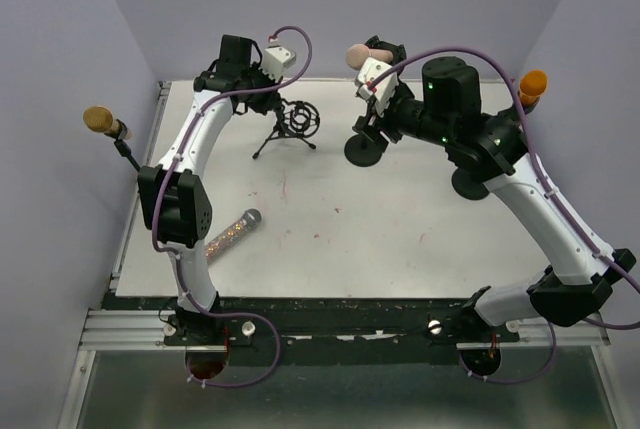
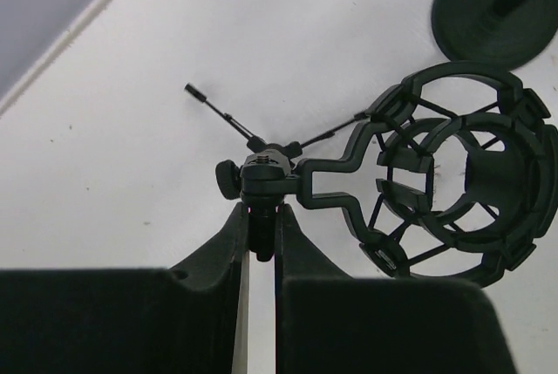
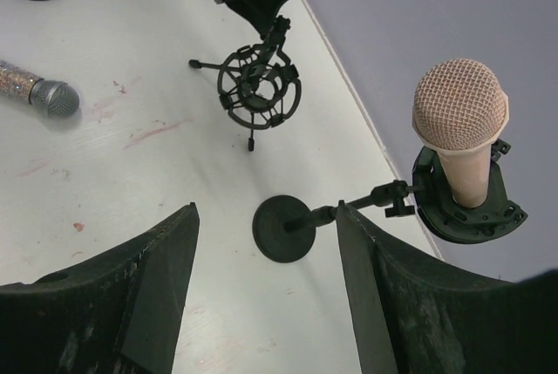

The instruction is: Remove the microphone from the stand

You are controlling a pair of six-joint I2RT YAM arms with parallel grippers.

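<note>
The right gripper (image 3: 266,213) has its two fingers wide apart and it holds nothing. In its wrist view the pink microphone (image 3: 459,125) is to the right of the right finger and apart from it, not in the gap between the fingers. The microphone sits about level, mesh head pointing left in the top view, in the black clip (image 3: 466,217) of the round-base stand (image 3: 283,230). A thin arm goes from the clip down to the disc, which rests on the counter (image 3: 113,182) and shows in the gap between the fingers, farther from the camera. The left gripper (image 2: 260,217) has its fingers almost together, clamped on the short post of the tripod stand (image 2: 261,173), just under the joint. The shock mount (image 2: 462,173) of this stand is to the right of the gripper in the left wrist view, and its ring is empty. The top view shows what the wrist views do not: both arms reach toward the far edge of the counter, with a tan microphone (image 1: 100,119) at the left side and an orange microphone (image 1: 532,84) at the right side. A glitter microphone (image 1: 232,232) lies flat on the counter near the left arm. The right wrist view shows only its head end, and the left wrist view does not show it. In the top view the pink microphone is just beside the right wrist.
</note>
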